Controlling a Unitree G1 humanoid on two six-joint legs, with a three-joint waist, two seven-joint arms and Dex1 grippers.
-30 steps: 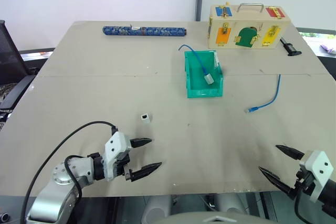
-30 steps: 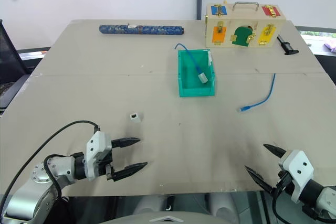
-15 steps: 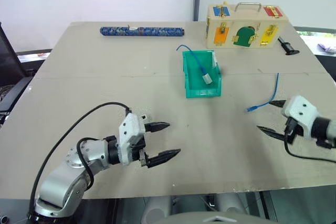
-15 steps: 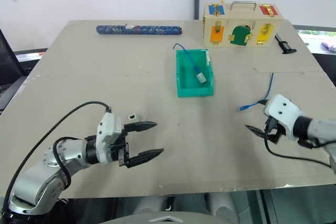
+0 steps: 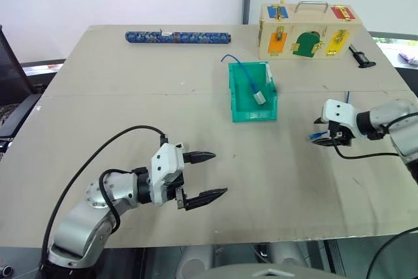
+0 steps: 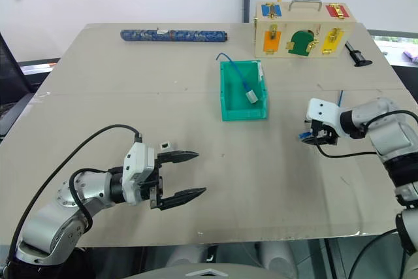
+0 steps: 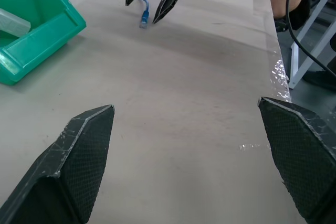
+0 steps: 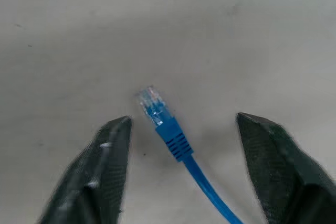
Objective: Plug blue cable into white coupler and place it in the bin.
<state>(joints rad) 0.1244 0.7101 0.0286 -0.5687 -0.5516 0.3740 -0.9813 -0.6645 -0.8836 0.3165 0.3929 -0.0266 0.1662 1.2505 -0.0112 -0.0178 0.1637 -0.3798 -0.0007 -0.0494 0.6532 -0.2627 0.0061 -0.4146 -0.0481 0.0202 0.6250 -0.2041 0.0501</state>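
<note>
Right wrist view first: blue cable (image 8: 167,129) lying flat on the desk (image 5: 130,102), clear plug end sitting between the two fingers of the right end effector (image 8: 178,145), fingers apart with daylight on both sides of the plug, nothing gripped yet. From the head views, right end effector poised over the plug at about 3 o'clock on the desk, rest of the cable trailing away toward 2 o'clock.

Left end effector (image 5: 202,176) spread wide and empty, hanging above the desk near 7 o'clock. White coupler (image 6: 166,144) resting just beyond its upper finger, apart from it, socket face hard to read. Green bin (image 5: 252,94) near the centre, toward 12 o'clock, already holding a second blue cable with a pale block (image 5: 259,98); wooden latch box (image 5: 309,32) behind it at 1 o'clock.

Step in hand, by the look of it: pinching the plug end. Best done by closing on the blue boot just behind the clear plug, leaving the clear tip proud for insertion. Centre the fingers first; plug sits nearer one finger, so an uneven close could flick it sideways. Keep the latch tab free of the pads.
</note>
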